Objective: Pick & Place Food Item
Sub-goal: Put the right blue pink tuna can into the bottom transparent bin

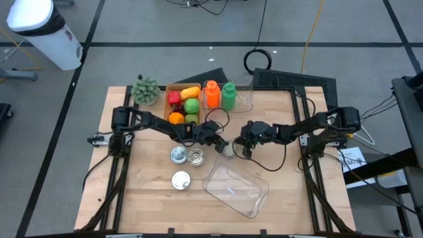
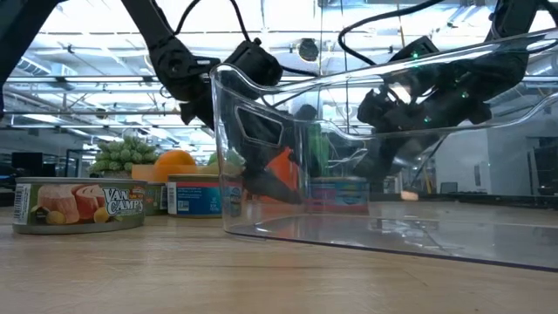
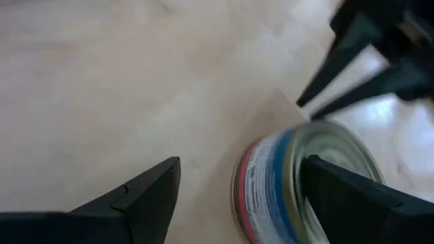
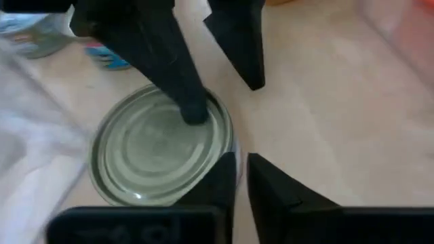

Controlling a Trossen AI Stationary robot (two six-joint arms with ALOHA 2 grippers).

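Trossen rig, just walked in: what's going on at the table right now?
Both arms have met at mid-table over one small can that lies beside the clear plastic container. The left gripper stands open with one finger on each side of the can, not closed on it. The right gripper sits at the can's rim, nearly shut, and holds nothing. Three more cans and the box of fruit sit untouched.

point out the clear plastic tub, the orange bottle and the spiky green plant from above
clear plastic tub (image 1: 236, 187): high view, on its see-through floor
orange bottle (image 1: 211, 95): high view, on its body
spiky green plant (image 1: 145, 89): high view, on its leafy top
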